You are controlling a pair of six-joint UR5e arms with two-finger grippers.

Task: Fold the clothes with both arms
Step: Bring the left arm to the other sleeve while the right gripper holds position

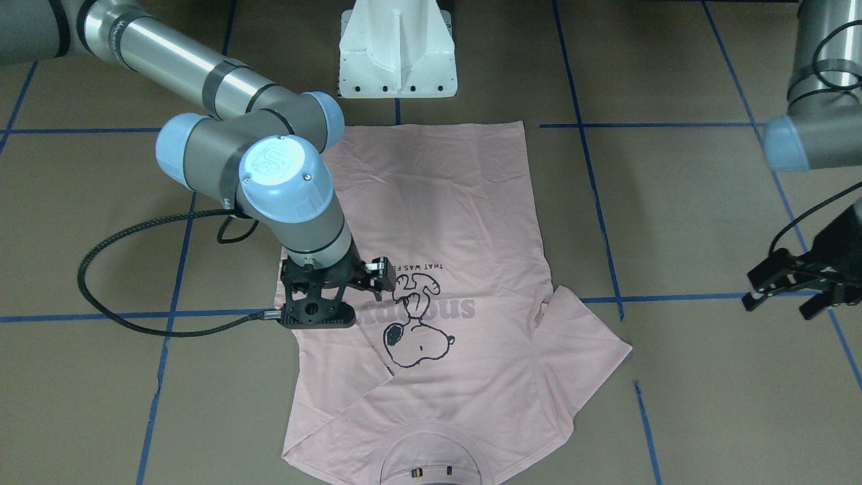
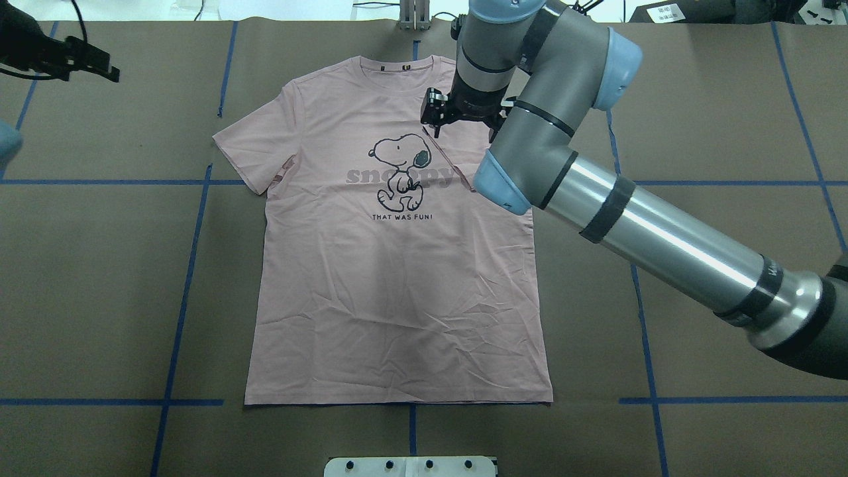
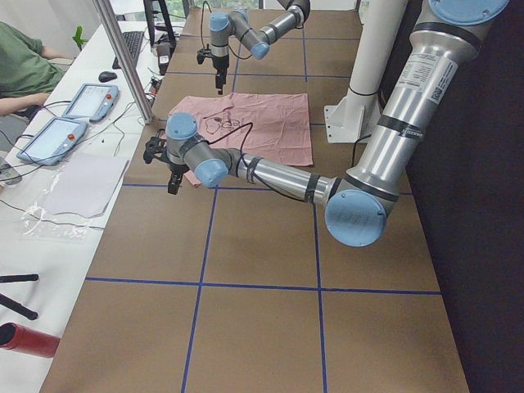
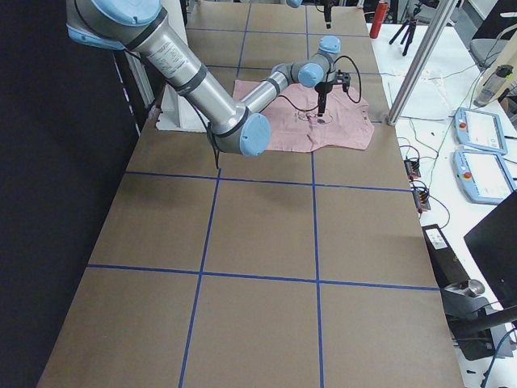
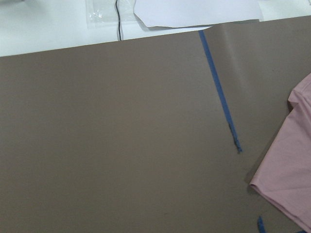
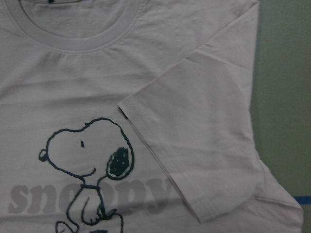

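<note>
The left gripper (image 2: 106, 66) hangs over the brown table (image 2: 99, 265), off to the side. Its fingers are spread apart and hold nothing. The pink T-shirt (image 2: 397, 298) lies flat in the middle of the table, picture side up. Its round collar (image 2: 397, 65) is on the far side from the robot. One sleeve (image 2: 248, 149) sticks out. A black-and-white Snoopy (image 2: 401, 169) walks across grey letters. The bottom half has small wrinkles. The other sleeve (image 6: 204, 145) is folded in and touches Snoopy. A tiny black tag (image 6: 123, 114) sits at its corner. The right gripper (image 2: 434, 122) points down over that sleeve. Its fingers are apart.
</note>
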